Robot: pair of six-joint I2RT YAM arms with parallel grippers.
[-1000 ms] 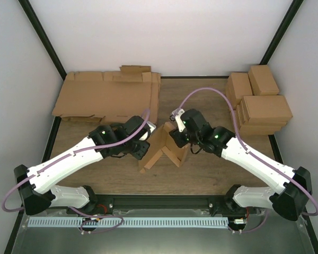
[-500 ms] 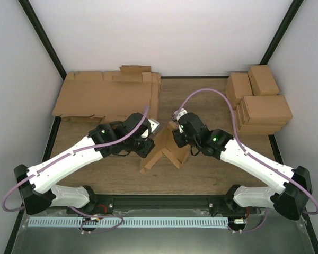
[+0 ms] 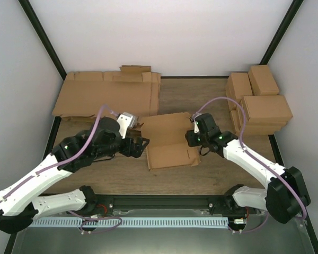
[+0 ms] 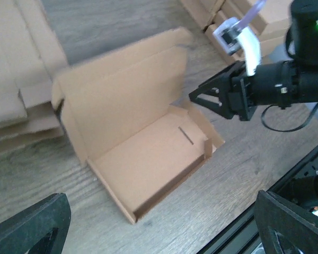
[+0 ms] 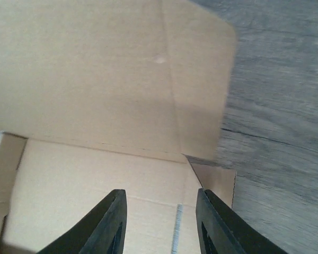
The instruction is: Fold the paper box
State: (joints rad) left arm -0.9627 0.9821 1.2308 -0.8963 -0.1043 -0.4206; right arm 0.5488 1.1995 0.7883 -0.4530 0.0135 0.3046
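Note:
The paper box (image 3: 169,142) lies mid-table as an open brown tray, with its lid panel tilted up at the back and low side walls raised. My left gripper (image 3: 141,146) stands open just left of the paper box and touches nothing. In the left wrist view the paper box (image 4: 143,153) lies ahead of the wide-open left gripper (image 4: 159,233). My right gripper (image 3: 191,138) hovers at the box's right wall. Seen from the right wrist, the right gripper (image 5: 163,222) is open above the floor of the paper box (image 5: 95,180), near a slit, with nothing held.
A pile of flat cardboard sheets (image 3: 106,98) lies at the back left. Stacked finished boxes (image 3: 259,100) stand at the back right. The table's near edge has a black rail (image 3: 164,201) between the arm bases.
The box, earlier propped up on edge between both grippers, now lies flat and open on the table. My left gripper opened, let go and rose. The right gripper shifted right.

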